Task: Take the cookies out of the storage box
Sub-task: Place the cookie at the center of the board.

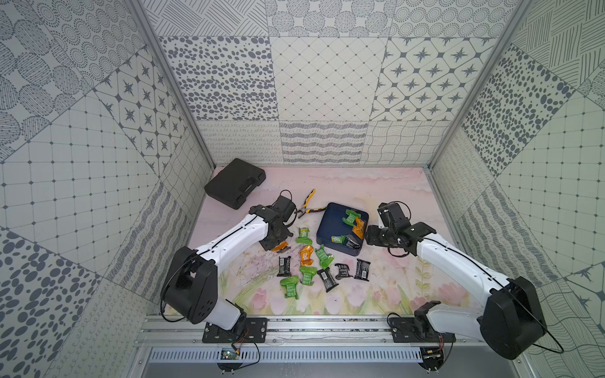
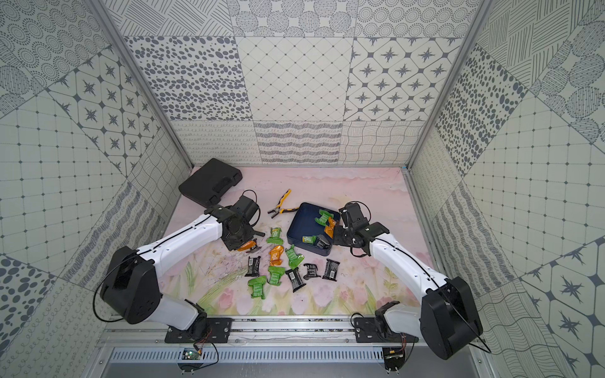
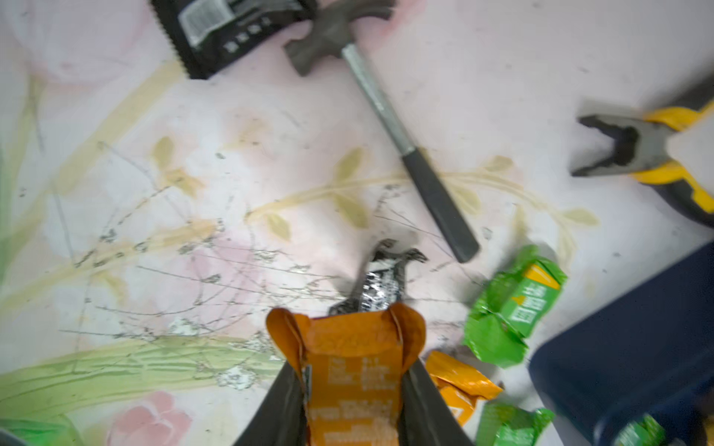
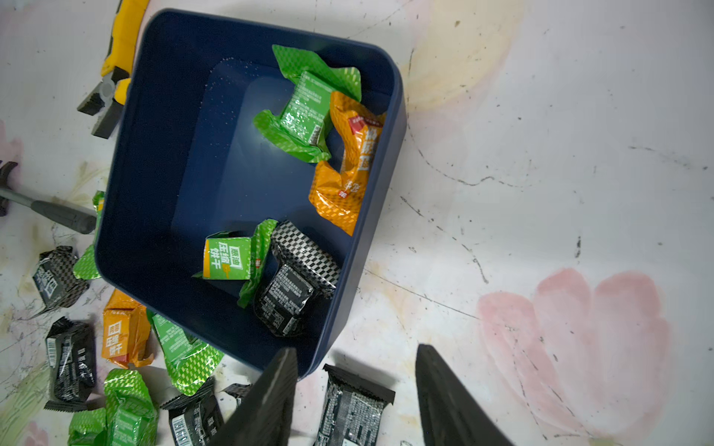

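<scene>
The navy storage box sits mid-table. Several cookies lie inside it against its right wall: a green packet, an orange one, another green and a black one. Several more cookies are spread on the mat in front of the box. My left gripper is shut on an orange packet, low over the mat left of the box. My right gripper stands open beside the box's right front corner, above a black packet.
A black tool case lies at the back left. Yellow-and-black pliers rest just behind the box's left side. A small hammer lies under my left arm. Patterned walls enclose the mat on three sides.
</scene>
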Action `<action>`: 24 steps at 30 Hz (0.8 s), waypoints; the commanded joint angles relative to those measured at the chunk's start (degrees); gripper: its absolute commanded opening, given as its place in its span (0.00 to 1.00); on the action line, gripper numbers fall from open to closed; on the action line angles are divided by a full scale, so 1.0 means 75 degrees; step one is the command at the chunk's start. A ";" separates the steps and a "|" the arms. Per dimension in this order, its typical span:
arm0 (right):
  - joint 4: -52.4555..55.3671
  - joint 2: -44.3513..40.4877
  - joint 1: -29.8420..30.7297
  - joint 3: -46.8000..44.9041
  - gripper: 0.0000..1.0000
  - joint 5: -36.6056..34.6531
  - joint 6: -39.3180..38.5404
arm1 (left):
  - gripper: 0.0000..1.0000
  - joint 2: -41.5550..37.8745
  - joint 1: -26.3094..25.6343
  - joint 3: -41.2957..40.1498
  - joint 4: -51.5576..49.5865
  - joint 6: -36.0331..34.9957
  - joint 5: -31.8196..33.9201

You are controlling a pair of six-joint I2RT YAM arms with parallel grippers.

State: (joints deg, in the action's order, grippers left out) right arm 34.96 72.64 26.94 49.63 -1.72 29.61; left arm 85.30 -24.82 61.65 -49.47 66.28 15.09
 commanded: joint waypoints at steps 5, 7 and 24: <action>-0.0333 0.0409 0.0322 0.0480 0.54 -0.0012 0.0063 | 0.28 -0.0607 0.1316 -0.1360 0.0860 0.0178 -0.0925; -0.0335 0.0497 0.0401 0.0550 0.54 -0.0012 0.0071 | 0.28 -0.0475 0.1463 -0.1455 0.1147 0.0141 -0.1101; -0.0325 0.0614 0.0732 0.0699 0.54 -0.0076 0.0204 | 0.42 0.0815 0.1610 -0.1701 0.2716 0.0467 -0.1568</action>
State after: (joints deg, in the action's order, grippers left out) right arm 33.82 76.51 32.08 52.93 -1.76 30.68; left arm 90.35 -13.08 49.50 -33.43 68.16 5.87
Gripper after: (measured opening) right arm 0.538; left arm 0.399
